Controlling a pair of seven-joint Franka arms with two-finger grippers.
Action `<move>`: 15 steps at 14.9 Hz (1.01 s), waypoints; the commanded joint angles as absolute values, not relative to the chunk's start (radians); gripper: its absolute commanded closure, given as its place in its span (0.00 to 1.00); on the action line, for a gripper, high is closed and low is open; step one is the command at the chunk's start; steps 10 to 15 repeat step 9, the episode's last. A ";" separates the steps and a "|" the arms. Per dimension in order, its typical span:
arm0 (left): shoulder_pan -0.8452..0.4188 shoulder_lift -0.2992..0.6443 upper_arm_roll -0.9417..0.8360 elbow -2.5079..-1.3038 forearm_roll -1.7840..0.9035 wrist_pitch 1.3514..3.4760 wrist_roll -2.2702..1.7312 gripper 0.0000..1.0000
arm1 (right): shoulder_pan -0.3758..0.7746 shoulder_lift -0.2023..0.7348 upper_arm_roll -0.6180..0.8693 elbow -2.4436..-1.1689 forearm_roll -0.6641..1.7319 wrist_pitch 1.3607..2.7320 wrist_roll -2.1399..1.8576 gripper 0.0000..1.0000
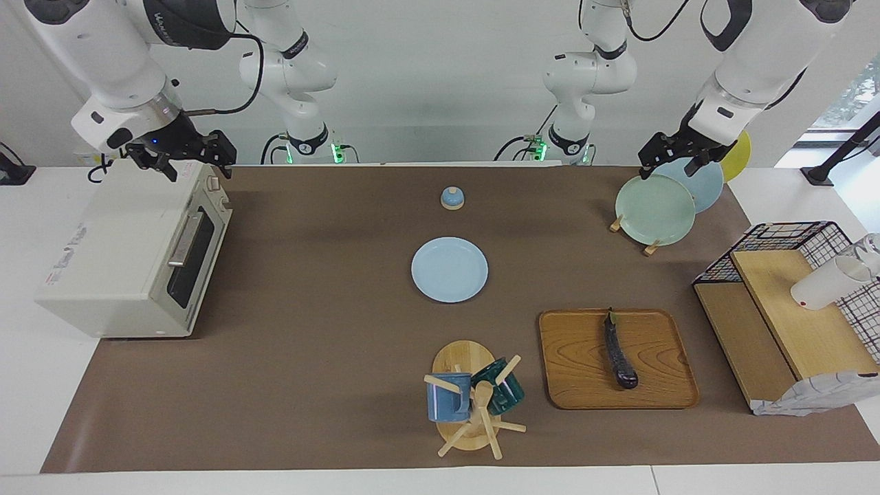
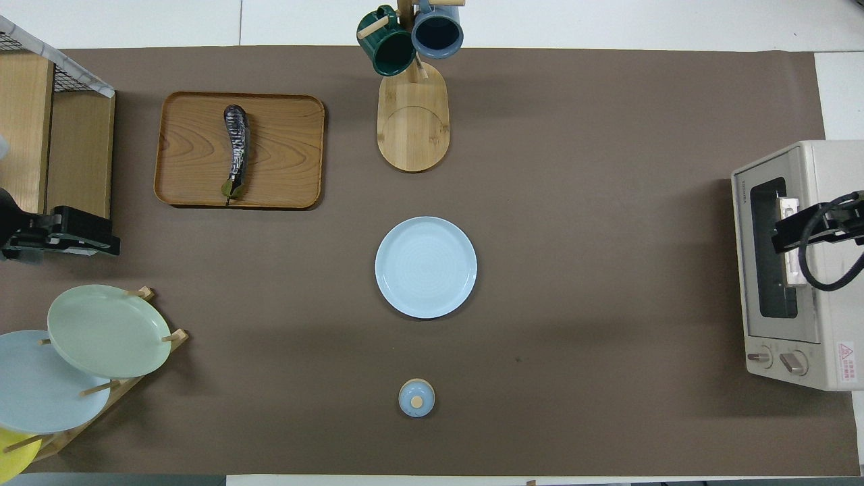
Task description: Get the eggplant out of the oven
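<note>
Eggplant (image 1: 619,349): lies crosswise on the wooden tray (image 1: 577,392), outside the oven, with its stem end pointing toward the robots. Nothing touches it.
Wooden tray: flat on the brown mat, toward the left arm's end of the table, between the mug tree (image 1: 474,405) and the wire rack with wooden shelves (image 1: 777,323).
Oven (image 1: 130,258): off-white, at the right arm's end of the table; door shut, bar handle (image 1: 183,239) against the dark glass, two knobs at the end of the front nearer to the robots.
Right gripper (image 1: 185,157): raised over the top of the oven, near the middle of its length; jaws wide apart, nothing between them. In the overhead view it covers part of the door (image 2: 776,256).
Left gripper (image 1: 670,152): up in the air near the plate rack (image 1: 629,234), jaws spread wide, carrying nothing. It is well apart from the eggplant.
Plate rack: holds a green plate (image 1: 654,209), a pale blue plate (image 1: 705,184) and a yellow plate (image 1: 739,148), all standing tilted.
Blue plate (image 1: 449,269): flat on the mat at mid-table, bare.
Small blue lidded piece (image 1: 452,198): on the mat, nearer to the robots than the blue plate.
Mug tree: wooden base, a blue mug (image 1: 445,399) and a dark green mug (image 1: 502,388) hung on its pegs, farther from the robots than the blue plate.
</note>
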State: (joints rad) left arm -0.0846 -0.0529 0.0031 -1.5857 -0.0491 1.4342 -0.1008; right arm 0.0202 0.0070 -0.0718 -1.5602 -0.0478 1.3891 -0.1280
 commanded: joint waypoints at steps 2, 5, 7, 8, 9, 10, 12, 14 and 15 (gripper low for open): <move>-0.103 -0.028 0.002 -1.572 -0.018 1.459 -0.087 0.00 | 0.014 -0.011 -0.071 -1.577 -0.032 1.384 -0.115 0.00; -0.103 -0.028 -0.002 -1.572 -0.018 1.457 -0.087 0.00 | 0.014 -0.011 -0.069 -1.577 -0.032 1.384 -0.115 0.00; -0.095 -0.028 -0.002 -1.572 -0.018 1.454 -0.086 0.00 | 0.014 -0.011 -0.071 -1.577 -0.032 1.384 -0.115 0.00; -0.092 -0.028 -0.002 -1.572 -0.018 1.454 -0.083 0.00 | 0.014 -0.011 -0.071 -1.577 -0.032 1.384 -0.115 0.00; -0.091 -0.028 -0.002 -1.572 -0.018 1.453 -0.078 0.00 | 0.014 -0.011 -0.069 -1.577 -0.032 1.384 -0.115 0.00; -0.091 -0.028 -0.002 -1.572 -0.018 1.453 -0.078 0.00 | 0.014 -0.011 -0.069 -1.577 -0.032 1.384 -0.115 0.00; -0.091 -0.028 -0.002 -1.572 -0.018 1.453 -0.078 0.00 | 0.014 -0.011 -0.069 -1.577 -0.032 1.384 -0.115 0.00; -0.091 -0.028 -0.002 -1.572 -0.018 1.453 -0.078 0.00 | 0.014 -0.011 -0.069 -1.577 -0.032 1.384 -0.115 0.00; -0.091 -0.028 -0.002 -1.572 -0.018 1.453 -0.078 0.00 | 0.014 -0.011 -0.069 -1.577 -0.032 1.384 -0.115 0.00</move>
